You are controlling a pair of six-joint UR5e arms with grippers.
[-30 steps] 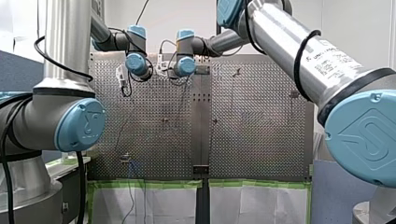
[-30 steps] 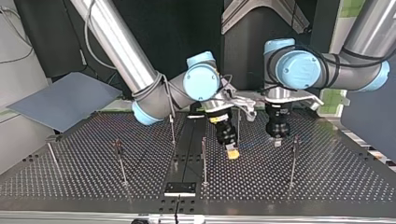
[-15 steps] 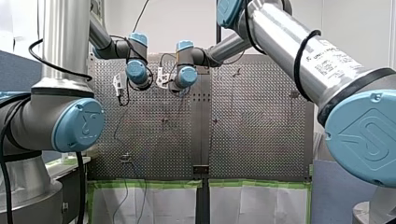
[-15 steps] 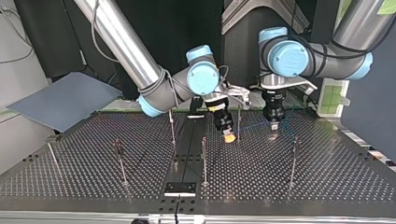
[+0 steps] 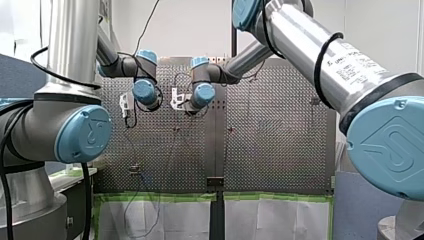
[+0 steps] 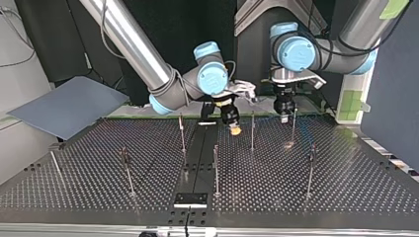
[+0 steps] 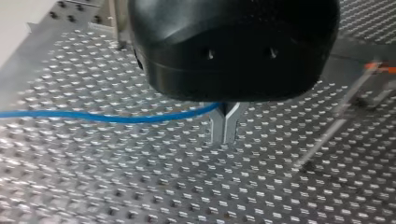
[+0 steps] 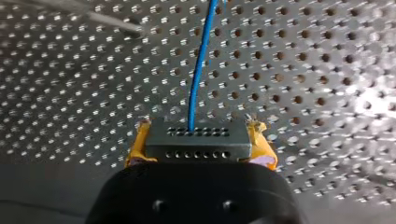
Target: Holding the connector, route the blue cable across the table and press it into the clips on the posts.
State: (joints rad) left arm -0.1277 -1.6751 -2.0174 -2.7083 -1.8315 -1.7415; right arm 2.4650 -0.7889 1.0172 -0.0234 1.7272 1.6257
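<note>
Blue cable (image 8: 200, 60), seen leaving the middle of the dark connector (image 8: 196, 139) and running straight ahead of it over the perforated table (image 6: 346, 187). Whether it touched the plate could not be told. The connector was pinched at its two short ends between the yellow pads (image 8: 136, 150) of my right gripper (image 8: 200, 145), with its rows of small holes facing forward.

Further along, the cable passed between the metal fingers (image 7: 215, 128) of my left gripper (image 7: 224, 126). These were pressed together on it close under the black body. From there it ran off to one side, roughly level above the plate.

In the top view both grippers hung above the table near its far edge, the one nearest the arms. My right gripper was just beside the dark central strip (image 6: 197, 153) and my left gripper was further toward the view's right. One upright post (image 6: 252, 131) stood between them, and a second post (image 6: 182, 133) stood across the strip from my right gripper.

From the grippers toward the near edge lay a broad field of plate carrying only thin posts set well apart, among them a middle post (image 6: 216, 168) and an outer post (image 6: 310, 170). A small black plate (image 6: 190, 199) sat at the middle of the near edge. A grey sheet (image 6: 69, 106) lay tilted beyond the table's far corner at the view's left.
</note>
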